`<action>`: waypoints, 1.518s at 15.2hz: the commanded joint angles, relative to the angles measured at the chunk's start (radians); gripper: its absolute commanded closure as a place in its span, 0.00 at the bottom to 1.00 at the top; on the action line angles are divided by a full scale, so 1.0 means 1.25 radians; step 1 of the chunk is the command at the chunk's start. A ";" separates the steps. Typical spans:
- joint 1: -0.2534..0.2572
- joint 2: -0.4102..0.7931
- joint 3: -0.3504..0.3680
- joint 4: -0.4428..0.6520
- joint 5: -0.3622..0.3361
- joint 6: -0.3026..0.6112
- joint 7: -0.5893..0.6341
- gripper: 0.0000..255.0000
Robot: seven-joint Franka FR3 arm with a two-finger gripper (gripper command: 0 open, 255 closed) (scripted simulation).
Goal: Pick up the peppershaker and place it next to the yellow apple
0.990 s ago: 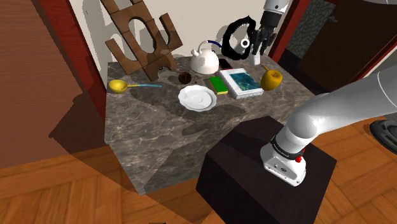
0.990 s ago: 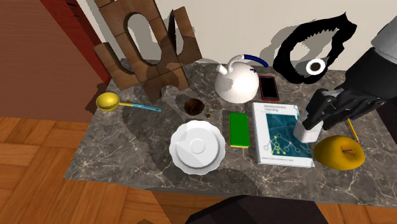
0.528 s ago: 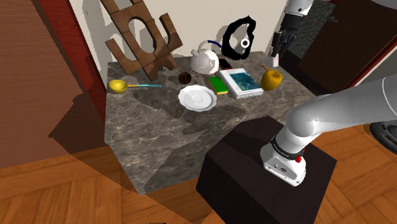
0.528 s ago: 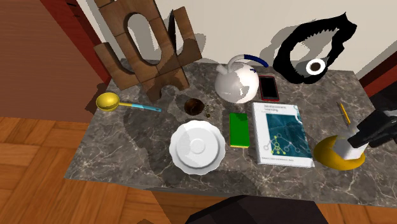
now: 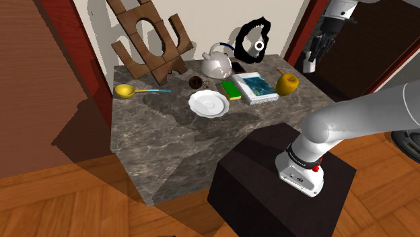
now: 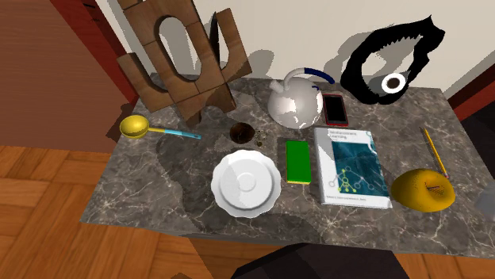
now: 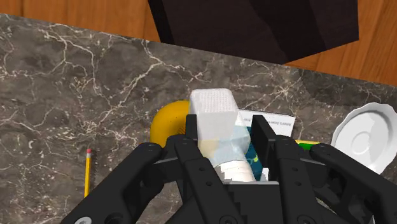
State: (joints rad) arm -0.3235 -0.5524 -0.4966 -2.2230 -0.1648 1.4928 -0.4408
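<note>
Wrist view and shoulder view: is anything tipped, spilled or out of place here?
Nothing on the table is spilled or toppled. Only the shaker is off it, clasped in the gripper above the apple, not yet set down.

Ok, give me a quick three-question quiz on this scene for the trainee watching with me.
1. True or false: the hand is shut on the white shaker.
2. In the second exterior view, what lies between the plate and the book? A) a green sponge B) a fork C) a mug
3. Fill in: the thin yellow thing lying on the table near the apple is a ____.
Key: 1 true; 2 A; 3 pencil.
</note>
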 commanded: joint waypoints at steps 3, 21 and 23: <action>-0.022 0.006 -0.054 0.009 -0.039 0.002 -0.067 1.00; -0.028 0.031 -0.103 -0.162 -0.063 0.199 -0.075 1.00; -0.028 0.039 -0.110 -0.178 -0.065 0.222 -0.077 1.00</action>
State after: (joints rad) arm -0.3580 -0.5086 -0.6292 -2.4328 -0.2445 1.7530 -0.5354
